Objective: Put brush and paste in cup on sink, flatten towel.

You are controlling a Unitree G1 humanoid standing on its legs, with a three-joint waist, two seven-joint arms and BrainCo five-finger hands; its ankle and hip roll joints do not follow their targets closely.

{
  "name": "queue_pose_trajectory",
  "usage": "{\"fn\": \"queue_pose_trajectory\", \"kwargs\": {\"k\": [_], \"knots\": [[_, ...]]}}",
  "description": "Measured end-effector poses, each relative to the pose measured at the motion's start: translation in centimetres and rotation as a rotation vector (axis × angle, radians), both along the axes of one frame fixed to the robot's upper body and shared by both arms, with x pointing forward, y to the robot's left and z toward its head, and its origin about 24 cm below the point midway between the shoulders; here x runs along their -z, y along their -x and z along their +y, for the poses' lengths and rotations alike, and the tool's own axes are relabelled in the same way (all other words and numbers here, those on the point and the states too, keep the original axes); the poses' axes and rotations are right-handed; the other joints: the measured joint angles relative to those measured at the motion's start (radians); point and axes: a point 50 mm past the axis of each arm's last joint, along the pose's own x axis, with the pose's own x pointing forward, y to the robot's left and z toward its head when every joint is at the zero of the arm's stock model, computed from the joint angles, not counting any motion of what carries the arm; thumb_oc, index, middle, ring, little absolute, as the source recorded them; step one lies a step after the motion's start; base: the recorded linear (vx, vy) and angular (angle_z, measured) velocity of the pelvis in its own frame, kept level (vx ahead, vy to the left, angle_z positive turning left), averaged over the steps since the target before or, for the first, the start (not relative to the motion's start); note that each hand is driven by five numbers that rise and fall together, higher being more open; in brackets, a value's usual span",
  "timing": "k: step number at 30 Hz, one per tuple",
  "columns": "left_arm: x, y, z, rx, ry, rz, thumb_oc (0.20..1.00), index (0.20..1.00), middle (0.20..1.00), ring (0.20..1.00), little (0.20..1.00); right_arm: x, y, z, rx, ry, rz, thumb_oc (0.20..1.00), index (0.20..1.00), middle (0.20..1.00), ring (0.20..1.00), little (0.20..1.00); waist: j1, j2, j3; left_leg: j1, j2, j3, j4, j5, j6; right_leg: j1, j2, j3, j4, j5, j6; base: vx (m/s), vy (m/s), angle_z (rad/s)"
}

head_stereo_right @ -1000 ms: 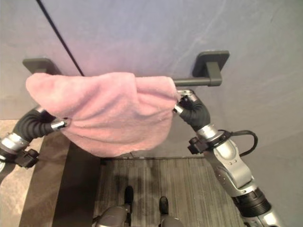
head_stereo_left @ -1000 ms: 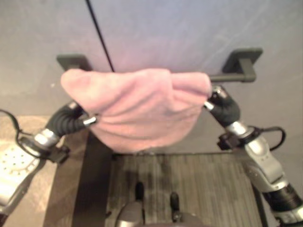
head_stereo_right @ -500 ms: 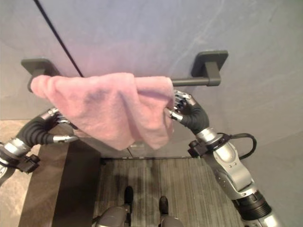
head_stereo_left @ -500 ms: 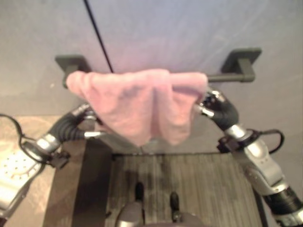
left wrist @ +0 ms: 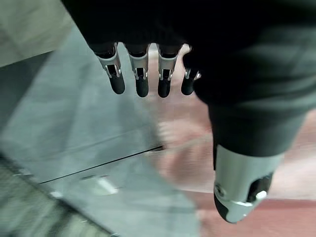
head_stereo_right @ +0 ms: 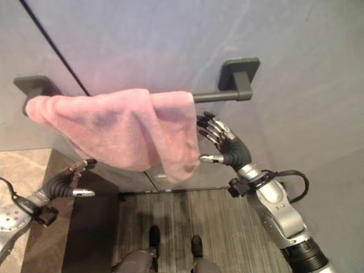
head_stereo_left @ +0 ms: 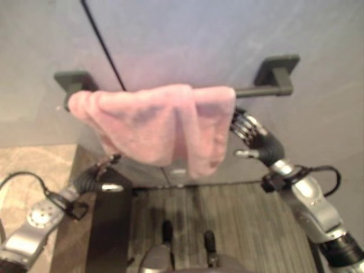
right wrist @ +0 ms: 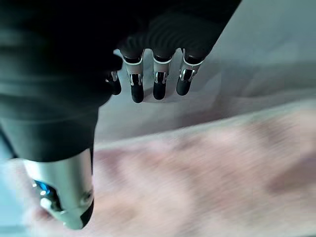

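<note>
With the pink towel (head_stereo_right: 122, 128) bunched over the rail (head_stereo_right: 216, 95) above both empty, straight-fingered hands, the right hand (head_stereo_right: 219, 142) just beside its hanging edge and the left hand (head_stereo_right: 71, 179) seemingly apart below, spread the folds evenly outward

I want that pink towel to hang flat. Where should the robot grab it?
Probably the towel's lower hem, one hand near each hanging corner, coming from below. It is bunched on the bar with its long fold sagging toward the right hand. The left hand hangs lower, apart from it; both are open.
</note>
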Motion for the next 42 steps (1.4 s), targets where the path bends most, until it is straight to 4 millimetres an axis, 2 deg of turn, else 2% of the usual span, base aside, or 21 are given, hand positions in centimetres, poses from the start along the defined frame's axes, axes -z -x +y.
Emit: {"fn": "queue_pose_trajectory", "kwargs": {"k": [1,2,4,6,7,9,10,13,16,17,18,20,22,23,25,28,32,37,41,42], "knots": [[0.9,0.1,0.2,-0.017,-0.011,0.030,1.000,1.000,1.000,1.000,1.000,0.7,0.0,-0.3,0.022,0.025,0.027,1.000,1.000,1.000,1.000,1.000,-0.004,0.000,0.000,-0.001,0.001,0.000,0.000,0.000,0.000,-0.001,0.001,0.000,0.000,0.000,0.000,0.00,0.000,0.00],[3.7,0.1,0.1,-0.082,-0.010,0.080,1.000,1.000,1.000,1.000,1.000,2.6,0.0,-1.2,0.078,0.058,0.091,1.000,1.000,1.000,1.000,1.000,-0.012,0.006,-0.007,-0.002,0.001,0.000,0.000,0.000,-0.001,-0.001,0.001,-0.001,0.001,0.000,-0.001,0.00,0.000,0.00],[7.4,-0.4,-1.2,-0.162,0.014,0.153,1.000,1.000,1.000,1.000,1.000,5.3,0.0,-2.3,0.152,0.128,0.190,1.000,1.000,1.000,1.000,1.000,-0.024,0.011,-0.014,-0.002,0.003,-0.003,0.000,0.000,-0.001,-0.001,0.003,-0.003,0.000,-0.001,-0.002,0.01,-0.004,0.02],[9.9,0.2,-1.6,-0.219,-0.006,0.228,1.000,1.000,1.000,1.000,1.000,6.6,0.0,-3.1,0.198,0.206,0.229,1.000,1.000,1.000,1.000,1.000,-0.040,0.008,-0.018,-0.005,0.006,-0.003,0.000,0.001,-0.003,-0.003,0.005,-0.004,0.001,0.000,-0.003,0.00,0.001,-0.03],[11.6,1.0,-2.1,-0.245,-0.026,0.292,1.000,1.000,1.000,1.000,1.000,7.3,0.1,-3.5,0.234,0.269,0.249,1.000,1.000,1.000,1.000,1.000,-0.060,-0.004,-0.022,-0.014,0.010,-0.001,0.000,0.003,-0.005,-0.014,0.009,-0.002,0.001,0.002,-0.006,0.01,0.002,-0.03],[13.2,1.4,-2.3,-0.295,-0.062,0.340,1.000,1.000,1.000,1.000,1.000,8.4,0.2,-4.1,0.275,0.337,0.270,1.000,1.000,1.000,1.000,1.000,-0.076,-0.014,-0.030,-0.017,0.013,-0.001,0.000,0.004,-0.006,-0.017,0.011,-0.003,0.000,0.003,-0.008,0.00,0.001,-0.02],[14.6,1.9,-2.7,-0.322,-0.106,0.398,1.000,1.000,1.000,1.000,1.000,10.4,0.0,-5.2,0.334,0.400,0.351,1.000,1.000,1.000,1.000,1.000,-0.082,-0.026,-0.037,-0.017,0.014,-0.001,0.000,0.004,-0.006,-0.017,0.013,-0.002,0.000,0.003,-0.008,0.00,0.000,0.00],[16.4,2.4,-3.6,-0.370,-0.150,0.467,1.000,1.000,1.000,1.000,1.000,14.1,0.9,-6.7,0.392,0.537,0.490,1.000,1.000,1.000,1.000,1.000,-0.090,-0.046,-0.048,-0.016,0.014,0.004,0.000,0.004,-0.006,-0.024,0.012,0.002,0.000,0.003,-0.008,0.00,0.005,-0.03],[18.2,3.7,-4.4,-0.406,-0.195,0.567,1.000,1.000,1.000,1.000,1.000,18.7,2.6,-7.0,0.391,0.667,0.690,1.000,1.000,1.000,1.000,1.000,-0.096,-0.062,-0.056,-0.012,0.015,0.010,0.000,0.004,-0.006,-0.023,0.013,0.007,0.000,0.004,-0.009,0.01,0.014,-0.06],[18.6,4.2,-4.5,-0.410,-0.211,0.587,1.000,1.000,1.000,1.000,1.000,19.6,3.1,-7.1,0.395,0.688,0.726,1.000,1.000,1.000,1.000,1.000,-0.096,-0.063,-0.057,-0.011,0.015,0.011,0.000,0.004,-0.006,-0.024,0.013,0.008,0.000,0.004,-0.008,0.01,0.012,-0.07],[18.9,4.3,-4.8,-0.429,-0.220,0.600,1.000,1.000,1.000,1.000,1.000,21.3,3.8,-6.8,0.411,0.711,0.806,1.000,1.000,1.000,1.000,1.000,-0.095,-0.064,-0.058,-0.007,0.016,0.016,0.000,0.004,-0.006,-0.021,0.014,0.010,0.000,0.004,-0.008,0.01,0.008,-0.07],[19.3,5.0,-4.9,-0.456,-0.234,0.624,1.000,1.000,1.000,1.000,1.000,23.4,5.4,-6.2,0.417,0.734,0.906,1.000,1.000,1.000,1.000,1.000,-0.093,-0.063,-0.058,-0.006,0.019,0.020,0.000,0.003,-0.007,-0.022,0.015,0.013,0.000,0.003,-0.009,0.01,0.007,-0.07],[20.1,6.5,-4.7,-0.529,-0.208,0.686,1.000,1.000,1.000,1.000,1.000,25.3,6.8,-5.3,0.417,0.743,1.016,1.000,1.000,1.000,1.000,1.000,-0.087,-0.062,-0.059,-0.001,0.020,0.022,0.000,0.002,-0.008,-0.019,0.017,0.015,0.000,0.003,-0.009,0.02,0.015,-0.04],[20.6,7.6,-4.8,-0.595,-0.162,0.736,1.000,1.000,1.000,1.000,1.000,26.9,9.0,-4.7,0.428,0.722,1.143,1.000,1.000,1.000,1.000,1.000,-0.080,-0.059,-0.063,0.001,0.021,0.023,0.000,0.000,-0.010,-0.018,0.018,0.017,0.000,-0.001,-0.013,0.02,0.016,-0.03],[21.1,9.0,-4.9,-0.628,-0.137,0.784,1.000,1.000,1.000,1.000,1.000,28.1,11.6,-4.5,0.424,0.715,1.274,1.000,1.000,1.000,1.000,1.000,-0.077,-0.050,-0.064,0.000,0.021,0.023,0.000,-0.001,-0.009,-0.019,0.018,0.017,0.000,-0.001,-0.016,0.04,0.005,-0.01],[21.4,9.9,-4.8,-0.643,-0.131,0.817,1.000,1.000,1.000,1.000,1.000,28.4,12.9,-5.1,0.407,0.783,1.332,1.000,1.000,1.000,1.000,1.000,-0.070,-0.041,-0.070,0.001,0.021,0.022,0.000,-0.001,-0.009,-0.017,0.019,0.016,0.000,-0.001,-0.019,0.05,-0.014,0.01],[21.4,9.9,-5.0,-0.626,-0.107,0.817,1.000,1.000,1.000,1.000,1.000,28.1,12.6,-5.6,0.399,0.776,1.287,1.000,1.000,1.000,1.000,1.000,-0.063,-0.026,-0.089,0.009,0.028,0.031,0.000,-0.005,-0.008,-0.016,0.027,0.024,0.007,-0.005,-0.023,0.05,-0.047,-0.06],[21.5,10.3,-4.9,-0.619,-0.099,0.829,1.000,1.000,1.000,1.000,1.000,27.8,11.7,-5.2,0.367,0.754,1.249,1.000,1.000,1.000,1.000,1.000,-0.058,-0.021,-0.096,0.041,0.049,0.039,0.000,-0.011,-0.018,-0.019,0.053,0.031,0.071,-0.034,-0.049,0.05,-0.102,-0.07],[21.3,9.5,-5.0,-0.573,-0.109,0.815,1.000,1.000,1.000,1.000,1.000,27.7,12.1,-6.3,0.356,0.819,1.260,1.000,1.000,1.000,1.000,1.000,-0.053,-0.019,-0.094,0.022,0.076,-0.008,0.016,0.008,-0.049,-0.053,0.084,-0.026,0.170,-0.082,-0.074,-0.09,-0.152,0.34],[21.0,8.6,-4.9,-0.541,-0.128,0.790,1.000,1.000,1.000,1.000,1.000,27.5,11.9,-6.8,0.362,0.833,1.250,1.000,1.000,1.000,1.000,1.000,-0.054,-0.023,-0.095,-0.006,0.081,-0.022,0.025,0.014,-0.059,-0.093,0.089,-0.044,0.211,-0.103,-0.086,0.02,-0.099,0.39]]}}
